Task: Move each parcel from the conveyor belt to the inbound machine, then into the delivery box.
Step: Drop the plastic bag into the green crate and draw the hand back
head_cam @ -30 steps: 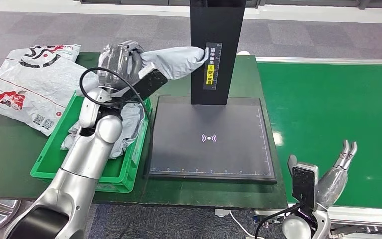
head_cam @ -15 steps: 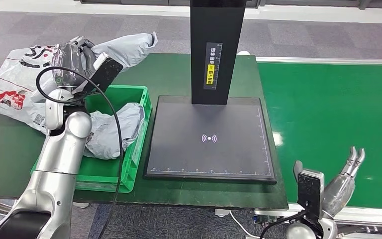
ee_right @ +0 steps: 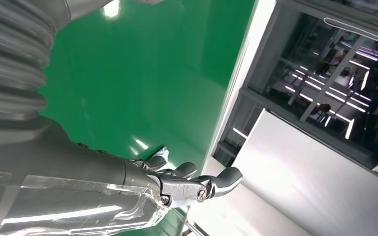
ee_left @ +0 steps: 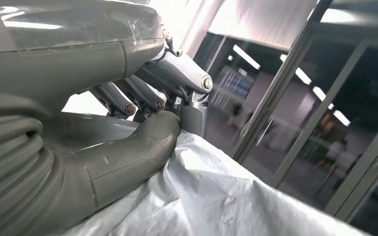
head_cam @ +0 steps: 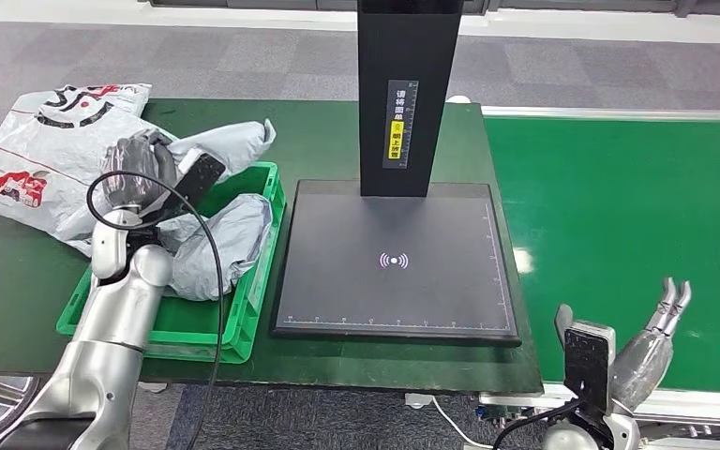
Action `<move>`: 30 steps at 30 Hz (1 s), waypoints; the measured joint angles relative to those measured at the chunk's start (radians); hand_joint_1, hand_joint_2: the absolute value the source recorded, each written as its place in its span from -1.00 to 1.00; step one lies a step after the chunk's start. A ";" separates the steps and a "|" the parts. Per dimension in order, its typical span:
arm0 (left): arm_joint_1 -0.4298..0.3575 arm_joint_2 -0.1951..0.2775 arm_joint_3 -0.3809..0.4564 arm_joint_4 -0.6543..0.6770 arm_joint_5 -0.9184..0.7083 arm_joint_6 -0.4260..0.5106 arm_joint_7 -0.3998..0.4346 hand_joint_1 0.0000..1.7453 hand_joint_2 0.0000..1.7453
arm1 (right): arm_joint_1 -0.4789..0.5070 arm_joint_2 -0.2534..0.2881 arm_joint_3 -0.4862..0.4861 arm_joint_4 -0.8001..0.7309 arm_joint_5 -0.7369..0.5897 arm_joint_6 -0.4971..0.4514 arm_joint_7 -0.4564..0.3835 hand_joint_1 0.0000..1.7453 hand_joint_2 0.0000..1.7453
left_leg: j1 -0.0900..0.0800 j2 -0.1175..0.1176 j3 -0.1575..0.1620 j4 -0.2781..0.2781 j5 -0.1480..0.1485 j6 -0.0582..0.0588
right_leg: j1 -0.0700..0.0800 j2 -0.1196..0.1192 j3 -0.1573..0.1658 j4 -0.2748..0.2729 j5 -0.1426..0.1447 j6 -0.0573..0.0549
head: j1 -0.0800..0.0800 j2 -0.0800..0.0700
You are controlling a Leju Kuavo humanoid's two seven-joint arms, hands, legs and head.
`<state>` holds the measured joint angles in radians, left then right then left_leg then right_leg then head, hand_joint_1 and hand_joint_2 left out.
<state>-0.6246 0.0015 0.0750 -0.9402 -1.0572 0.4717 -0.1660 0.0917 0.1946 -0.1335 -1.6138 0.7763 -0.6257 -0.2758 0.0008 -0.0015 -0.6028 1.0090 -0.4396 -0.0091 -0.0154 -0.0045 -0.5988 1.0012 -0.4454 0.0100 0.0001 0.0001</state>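
My left hand [head_cam: 136, 169] grips a grey plastic parcel [head_cam: 225, 142] above the far end of the green delivery box [head_cam: 234, 333]. In the left wrist view the thumb [ee_left: 128, 157] presses on the pale parcel [ee_left: 216, 201]. Another grey parcel [head_cam: 216, 244] lies inside the box. The inbound machine is a black scanning pad [head_cam: 394, 262] with a black upright column [head_cam: 408, 94], and nothing lies on it. My right hand [head_cam: 652, 342] hangs open at the near edge of the green conveyor belt [head_cam: 619, 216], holding nothing; its fingers [ee_right: 192, 184] are spread.
One white printed bag lies on the dark green table [head_cam: 9, 281] left of the box. A black cable loops from my left wrist over the box. The belt carries no parcels.
My left hand carried the grey parcel left from the machine's column, over the box, and has now lowered it toward the box's far end. The right hand shifted slightly.
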 joint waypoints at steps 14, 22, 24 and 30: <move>0.109 -0.010 0.060 0.148 0.043 0.007 -0.060 -1.00 1.00 | -0.010 0.000 0.000 -0.001 0.005 0.017 0.000 -1.00 1.00 | 0.000 0.000 0.001 0.000 -0.001 0.000 | 0.000 0.000 0.001 0.000 0.000 0.000 | 0.000 0.000; 0.121 -0.037 0.076 0.136 0.073 -0.035 -0.099 -1.00 1.00 | -0.020 0.000 -0.007 -0.001 0.005 0.018 -0.001 -1.00 1.00 | 0.000 -0.001 0.003 0.000 -0.001 0.000 | 0.000 -0.003 0.004 0.000 -0.001 0.000 | 0.000 0.000; 0.125 -0.041 0.079 0.131 0.074 -0.040 -0.100 -1.00 1.00 | -0.021 0.000 -0.009 -0.002 0.006 0.018 -0.001 -1.00 1.00 | 0.000 -0.001 0.003 0.000 0.000 0.000 | 0.000 -0.003 0.004 0.000 -0.001 0.000 | 0.000 0.000; 0.168 -0.063 0.080 0.060 0.087 -0.075 -0.101 -1.00 1.00 | -0.023 0.000 -0.013 -0.012 0.028 0.018 -0.004 -1.00 1.00 | 0.000 -0.001 0.004 0.000 0.000 0.000 | 0.000 -0.003 0.005 0.000 -0.001 0.000 | 0.000 0.000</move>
<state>-0.4569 -0.0619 0.1550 -0.8799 -0.9700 0.3963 -0.2667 0.0691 0.1946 -0.1464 -1.6262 0.8043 -0.6080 -0.2801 0.0005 -0.0025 -0.5989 1.0089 -0.4397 -0.0086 -0.0158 -0.0074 -0.5939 1.0009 -0.4460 0.0101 0.0003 0.0004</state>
